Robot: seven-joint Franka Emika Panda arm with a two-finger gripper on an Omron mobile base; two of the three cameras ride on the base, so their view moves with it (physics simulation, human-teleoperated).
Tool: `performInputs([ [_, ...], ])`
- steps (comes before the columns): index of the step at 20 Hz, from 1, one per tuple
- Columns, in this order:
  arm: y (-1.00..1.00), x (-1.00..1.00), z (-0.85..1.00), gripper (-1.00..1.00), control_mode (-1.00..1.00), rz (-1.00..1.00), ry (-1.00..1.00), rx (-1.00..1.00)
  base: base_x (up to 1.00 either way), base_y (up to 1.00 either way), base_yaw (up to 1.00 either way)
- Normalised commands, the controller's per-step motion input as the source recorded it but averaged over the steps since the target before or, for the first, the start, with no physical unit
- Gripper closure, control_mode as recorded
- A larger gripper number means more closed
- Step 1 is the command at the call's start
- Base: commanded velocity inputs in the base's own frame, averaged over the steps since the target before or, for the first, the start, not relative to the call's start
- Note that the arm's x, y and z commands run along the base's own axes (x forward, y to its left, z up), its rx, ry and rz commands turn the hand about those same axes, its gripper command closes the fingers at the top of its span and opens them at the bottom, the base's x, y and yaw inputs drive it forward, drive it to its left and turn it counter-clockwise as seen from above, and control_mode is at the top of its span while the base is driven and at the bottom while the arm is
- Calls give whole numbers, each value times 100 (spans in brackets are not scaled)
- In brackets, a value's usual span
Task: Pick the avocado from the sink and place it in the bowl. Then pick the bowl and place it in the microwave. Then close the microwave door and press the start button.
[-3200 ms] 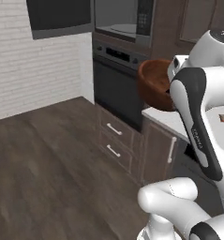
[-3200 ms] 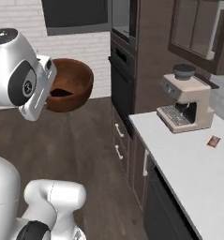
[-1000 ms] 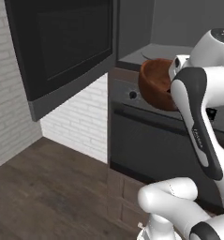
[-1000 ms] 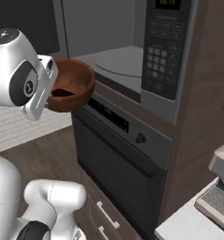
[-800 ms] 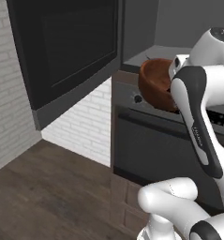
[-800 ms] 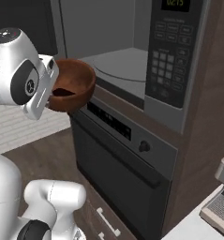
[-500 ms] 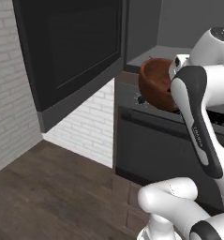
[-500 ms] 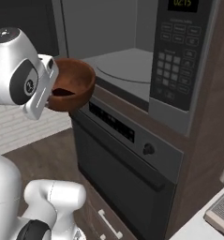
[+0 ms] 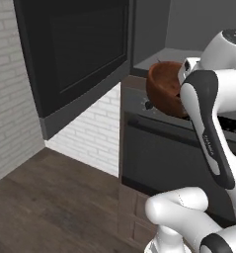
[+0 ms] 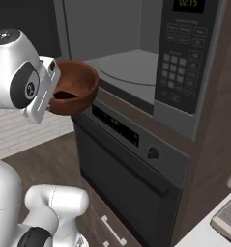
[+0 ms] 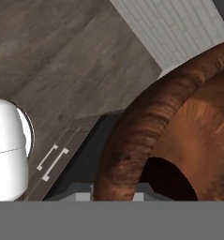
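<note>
Inside bowl (image 11: 179, 136) — dark avocado (image 11: 167, 180), hand view; microwave (image 10: 131, 58) cavity open.

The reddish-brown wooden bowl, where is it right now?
The reddish-brown wooden bowl is held up in the air at the arm's end, just in front of the open dark grey microwave and above the oven.

The microwave (image 10: 136, 58) stands open, its grey interior and turntable (image 10: 136, 72) bare, so the way in is free. The microwave door (image 9: 85, 54) swings out to the left, walling off that side. The bowl (image 10: 76, 87) hangs just ahead of the opening, above the oven (image 10: 131, 164) front; the keypad panel (image 10: 182, 62) bounds the right
</note>
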Motion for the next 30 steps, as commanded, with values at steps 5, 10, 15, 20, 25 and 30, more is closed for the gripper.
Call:
performInputs([
  [5, 0, 0, 0, 100, 100, 0, 0, 0, -7, 0, 11],
  [10, 0, 0, 0, 100, 100, 0, 0, 0, 0, 0, 16],
  [15, 0, -13, 42, 100, -100, -7, -13, 0, 0, 0, 1],
  [20, -15, 1, 63, 100, -100, -34, -23, -7, 0, 0, 0],
  [25, -42, 58, 25, 100, -100, -29, -5, -6, 0, 0, 0],
  [30, -61, 79, 16, 100, -100, -10, -5, 1, 0, 0, 0],
])
